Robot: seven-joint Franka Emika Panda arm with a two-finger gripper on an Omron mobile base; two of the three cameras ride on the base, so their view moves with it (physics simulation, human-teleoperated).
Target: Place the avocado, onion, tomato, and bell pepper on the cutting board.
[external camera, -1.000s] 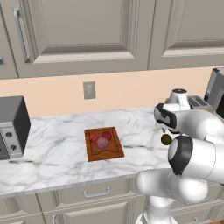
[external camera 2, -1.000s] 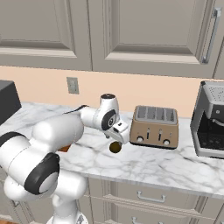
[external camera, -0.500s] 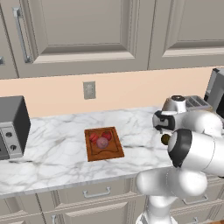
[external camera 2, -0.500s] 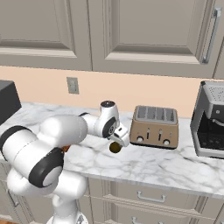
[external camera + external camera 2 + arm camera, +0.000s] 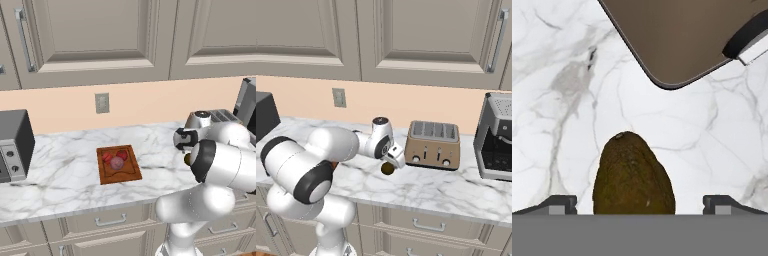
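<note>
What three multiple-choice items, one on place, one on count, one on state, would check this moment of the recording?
1. Where is the dark olive-brown rounded avocado?
A. on the board
B. on the white marble counter near the tan four-slot toaster
C. inside the toaster

2. How many pieces of produce lie on the reddish-brown wooden cutting board?
A. none
B. three
C. six

3. How does the gripper stand?
A. open, its fingertips either side of the avocado
B. shut on a tomato
C. shut and empty

Answers:
1 B: the right base view shows the avocado on the marble in front of the toaster.
2 B: the left base view shows three small red and pink pieces on the board.
3 A: the hand view shows the fingertips wide apart with the avocado between them.
</note>
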